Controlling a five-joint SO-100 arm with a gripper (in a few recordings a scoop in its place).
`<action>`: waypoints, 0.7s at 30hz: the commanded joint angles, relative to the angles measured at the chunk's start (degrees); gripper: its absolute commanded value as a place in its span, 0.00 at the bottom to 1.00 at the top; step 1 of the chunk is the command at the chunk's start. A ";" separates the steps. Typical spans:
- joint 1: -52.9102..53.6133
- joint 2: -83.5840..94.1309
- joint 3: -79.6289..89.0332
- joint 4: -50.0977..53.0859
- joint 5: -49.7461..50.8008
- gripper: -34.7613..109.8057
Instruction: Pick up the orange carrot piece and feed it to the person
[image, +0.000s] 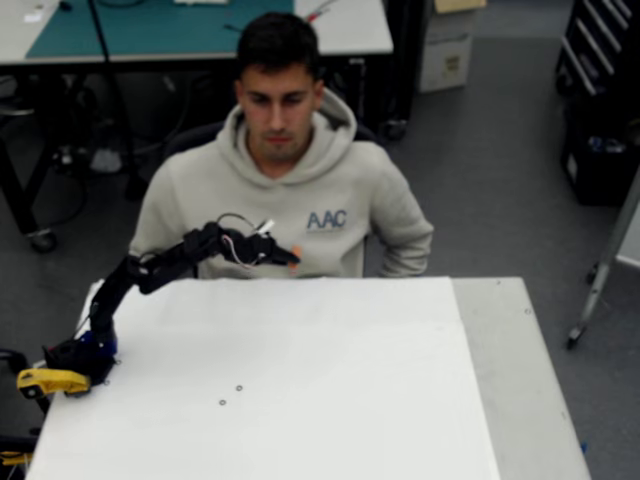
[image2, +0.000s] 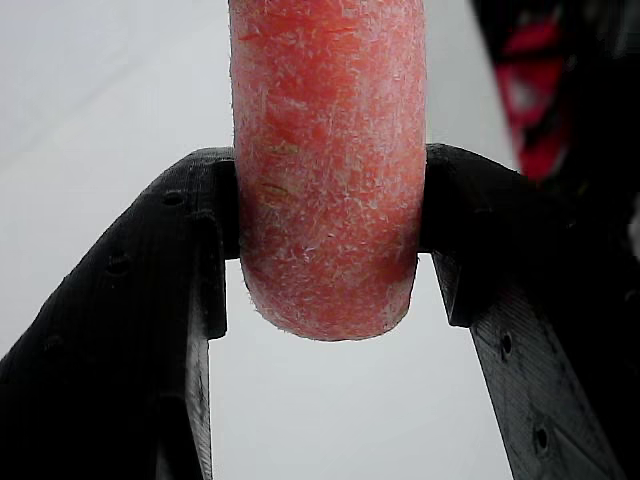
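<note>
The orange carrot piece (image2: 325, 170) is clamped between my two black fingers (image2: 190, 230), its rounded end pointing down in the wrist view. In the overhead view my gripper (image: 290, 256) is raised above the table's far edge, level with the person's (image: 285, 190) chest, and the carrot piece (image: 296, 252) shows as a small orange spot at its tip. The person sits behind the table in a light hoodie with blue letters, looking down toward the gripper. The gripper is shut on the carrot.
The white table (image: 300, 390) fills the foreground, with the arm's base (image: 70, 365) at its left edge. A desk (image: 190, 30) stands behind the person. A metal stand leg (image: 600, 280) is on the floor at the right.
</note>
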 joint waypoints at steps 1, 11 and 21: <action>-2.29 -1.76 -12.92 -0.44 -5.71 0.23; -8.26 -9.23 -28.21 -15.47 -6.77 0.23; -10.02 -12.57 -22.24 -40.52 -7.47 0.23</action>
